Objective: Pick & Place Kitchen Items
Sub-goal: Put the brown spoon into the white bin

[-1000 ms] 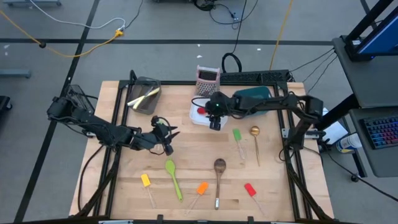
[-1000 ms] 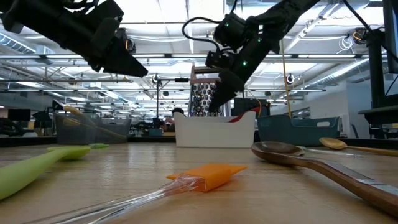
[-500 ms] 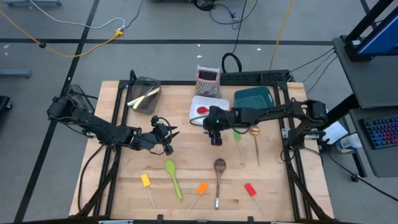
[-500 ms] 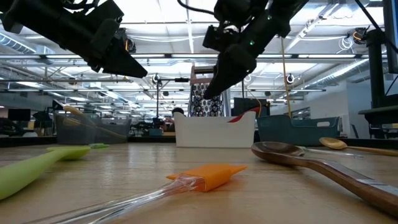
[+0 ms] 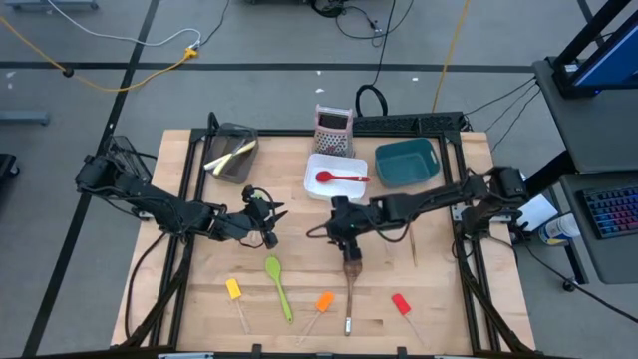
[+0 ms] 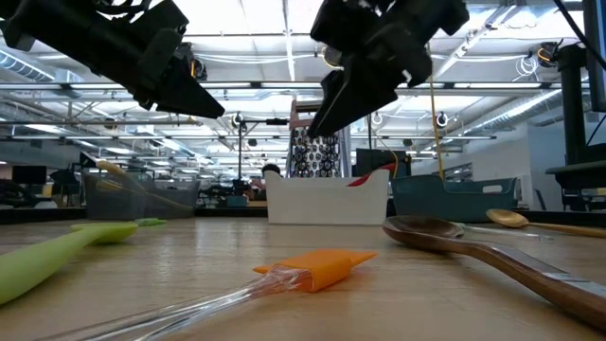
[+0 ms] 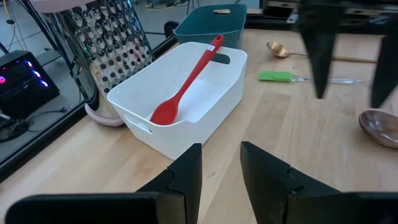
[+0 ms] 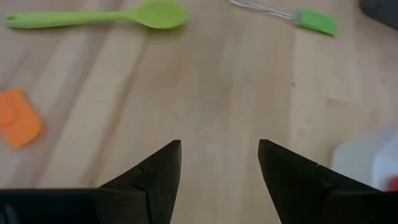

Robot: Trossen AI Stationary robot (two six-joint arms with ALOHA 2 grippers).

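Wood planking formed the table [image 5: 439,299], with cabled floor seen around it from above. The right hand [image 5: 346,232] was held over the middle of the table, its fingers spread apart and nothing between them. The wooden spoon [image 5: 351,286] lay directly on the near side of that hand, its bowl almost beneath the fingers and its long axis running away toward the table's front edge; this was judged the likeliest next pick, and the right arm was clearly the nearer one. The left hand [image 5: 267,221] was parked further left, fingers part-way apart and empty.

The wooden spoon was seen as dark brown with a rounded bowl and a slim handle, flat on the table. 1 red spoon [image 5: 340,179] already lay in the white bin [image 5: 311,185]. The green spoon [image 5: 277,283] and the orange spatula [image 5: 321,304] were left lying nearby.
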